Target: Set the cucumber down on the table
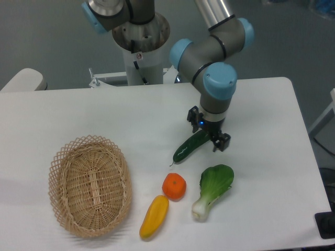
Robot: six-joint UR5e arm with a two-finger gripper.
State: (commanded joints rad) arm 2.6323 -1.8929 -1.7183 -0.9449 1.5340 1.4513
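The cucumber (190,146) is slim, dark green and glossy. It lies slanted on the white table (261,104), right of centre, its lower tip pointing toward the orange. My gripper (208,132) points down over the cucumber's upper right end. Its two black fingers (222,141) stand on either side of that end, wider apart than the cucumber is thick, so the gripper looks open. The cucumber's upper tip is partly hidden under the gripper.
A woven wicker basket (90,185) sits at front left. An orange (174,186), a yellow pepper (154,215) and a bok choy (212,189) lie in front of the cucumber. The arm's base (140,47) stands at the table's back edge.
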